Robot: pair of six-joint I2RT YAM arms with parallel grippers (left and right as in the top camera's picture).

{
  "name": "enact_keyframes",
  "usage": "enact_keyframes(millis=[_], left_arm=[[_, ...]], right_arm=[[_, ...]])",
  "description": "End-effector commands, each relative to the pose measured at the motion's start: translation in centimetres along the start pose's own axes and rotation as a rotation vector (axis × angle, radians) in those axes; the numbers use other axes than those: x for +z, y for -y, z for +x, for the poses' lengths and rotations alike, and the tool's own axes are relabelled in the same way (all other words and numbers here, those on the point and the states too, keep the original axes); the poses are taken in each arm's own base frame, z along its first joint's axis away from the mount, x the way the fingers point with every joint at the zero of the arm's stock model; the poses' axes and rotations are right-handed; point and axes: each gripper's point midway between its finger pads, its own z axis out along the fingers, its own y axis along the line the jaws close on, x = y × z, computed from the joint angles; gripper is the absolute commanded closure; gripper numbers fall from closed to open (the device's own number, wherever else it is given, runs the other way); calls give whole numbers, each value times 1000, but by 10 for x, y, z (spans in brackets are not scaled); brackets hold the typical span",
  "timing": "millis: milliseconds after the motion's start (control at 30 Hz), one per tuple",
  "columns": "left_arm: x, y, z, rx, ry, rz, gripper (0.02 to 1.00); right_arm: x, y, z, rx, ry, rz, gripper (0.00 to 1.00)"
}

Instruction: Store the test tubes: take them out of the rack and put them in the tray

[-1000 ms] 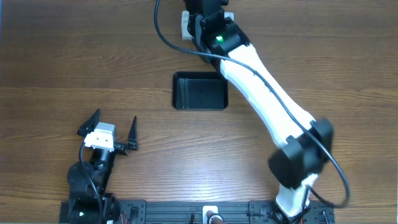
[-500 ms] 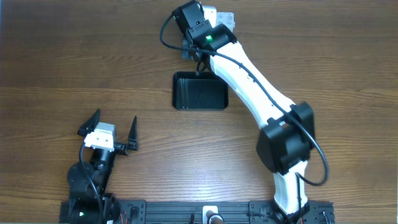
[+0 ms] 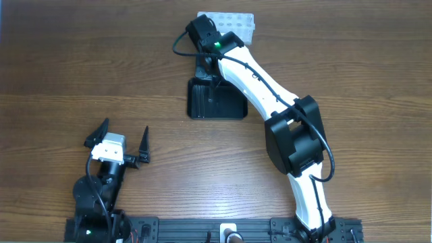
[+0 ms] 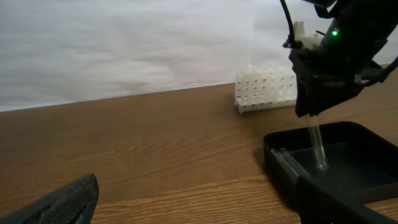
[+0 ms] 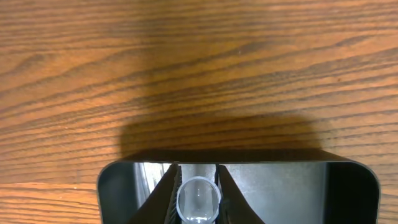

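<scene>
A clear test tube (image 5: 199, 200) is held upright between the fingers of my right gripper (image 5: 199, 198), which is shut on it. In the left wrist view the tube (image 4: 317, 146) hangs from the right gripper (image 4: 317, 106), its lower end inside the black tray (image 4: 280, 155). From above, the right gripper (image 3: 205, 66) is at the tray's (image 3: 229, 104) far edge, near its middle. The white rack (image 3: 233, 25) stands just behind the tray, also seen as a white block (image 4: 264, 90). My left gripper (image 3: 125, 128) is open near the table's front left, far from the tray.
Bare wooden table lies all around the tray and rack. The right arm's white links (image 3: 270, 94) stretch diagonally over the table's right half. A pale wall (image 4: 124, 43) backs the table's far edge.
The right gripper has come back from over the rack toward the tray and down, bringing the test tube. The left arm has stayed still.
</scene>
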Motion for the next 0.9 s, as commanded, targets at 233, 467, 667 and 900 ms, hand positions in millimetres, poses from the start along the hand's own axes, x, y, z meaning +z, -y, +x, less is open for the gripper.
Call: enact_keyframes(millis=[233, 467, 667, 900], left_arm=[[0, 3, 1, 15, 4, 13, 18], [0, 3, 1, 15, 4, 13, 20], [0, 3, 1, 15, 4, 13, 20], [0, 3, 0, 15, 4, 13, 18]], right_arm=[[26, 6, 14, 13, -45, 48, 906], [36, 6, 19, 10, -65, 54, 882], [36, 5, 20, 9, -70, 50, 890], [38, -1, 26, -6, -81, 40, 915]])
